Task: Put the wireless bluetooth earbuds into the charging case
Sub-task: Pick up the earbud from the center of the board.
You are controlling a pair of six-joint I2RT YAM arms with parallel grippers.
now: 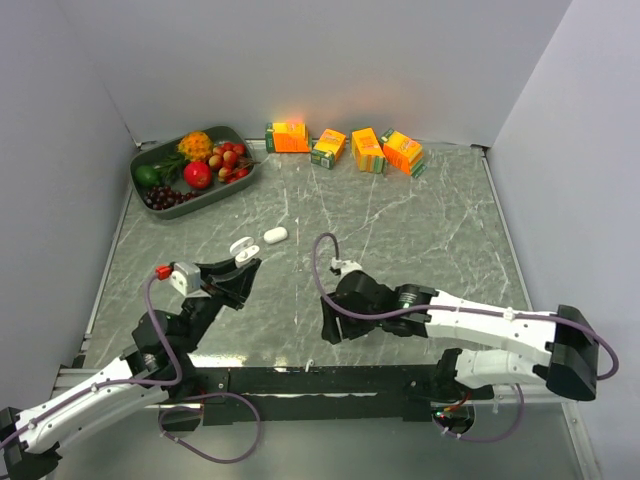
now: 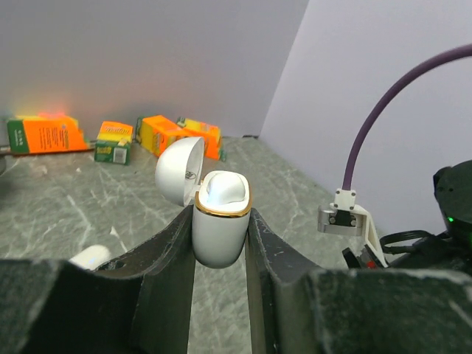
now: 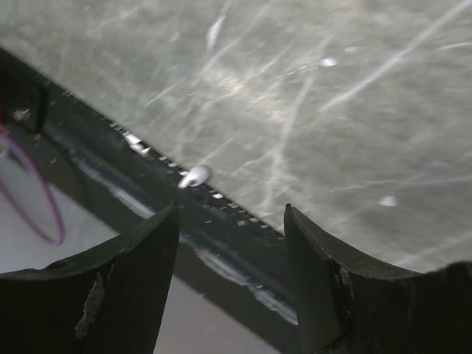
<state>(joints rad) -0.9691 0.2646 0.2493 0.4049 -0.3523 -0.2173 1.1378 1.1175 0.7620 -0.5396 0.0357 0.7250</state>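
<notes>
Progress looks partial at best. The left gripper is clamped on the charging case, holding it upright above the table with its lid swung open, so the opening step is done. Inside the gold rim sits a smooth white shape (whether that is a seated earbud or only the case's own insert, I cannot tell from the left wrist view). The right gripper hangs with its jaws apart and nothing between them. It points down at the near edge of the table, well apart from the case. Just beyond its fingers a tiny white curved piece lies where the marble meets the dark rail. I judge it to be one of the wireless bluetooth earbuds, not yet picked up. A larger white oval rests on the table just beside the held case, and what it is I cannot tell. What is left, as I read it, is to grasp the small piece at the edge, carry it to the open case and seat it, then do the same for any second bud not already in.
</notes>
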